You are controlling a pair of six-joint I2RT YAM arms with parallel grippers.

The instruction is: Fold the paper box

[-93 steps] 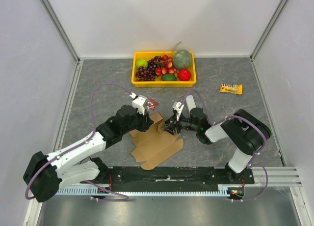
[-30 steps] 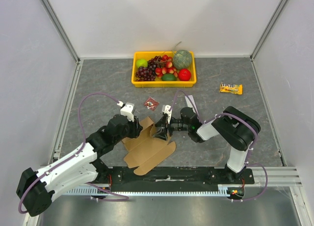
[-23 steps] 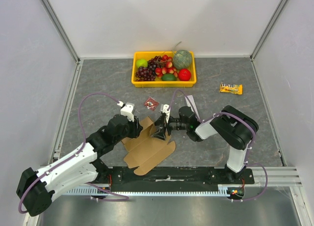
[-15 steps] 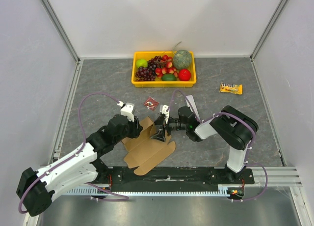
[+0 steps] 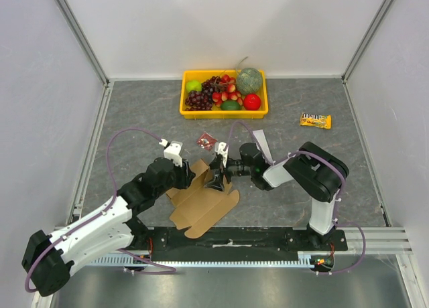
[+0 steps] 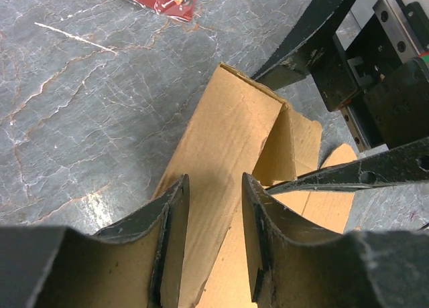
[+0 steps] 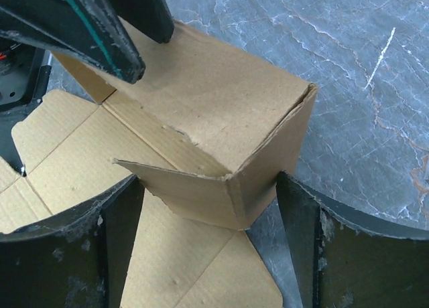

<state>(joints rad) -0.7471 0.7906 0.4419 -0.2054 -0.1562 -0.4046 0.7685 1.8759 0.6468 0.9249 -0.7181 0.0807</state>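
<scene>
Since a second ago our right gripper (image 5: pixel 216 176) has spread its jaws wide, and they now straddle the raised corner of the paper box (image 5: pixel 204 204) without pinching it. Our wrist views show that corner folded upright; from above we see mostly flat flaps near the arm bases. Our left gripper (image 5: pixel 188 176), arm stretched low, has its jaws loosely around the standing wall. No writing is legible on the red packet (image 5: pixel 206 142) or snack bar (image 5: pixel 315 120). Beyond sits the yellow tray (image 5: pixel 191 111).

Grey marbled table (image 5: pixel 134 114) — five things on it.
Yellow tray (image 5: pixel 224 110) at the back, snack bar (image 5: pixel 315 120) right, red packet (image 5: pixel 206 142) and white strip mid-table, box (image 5: pixel 204 204) near — partly folded.
</scene>
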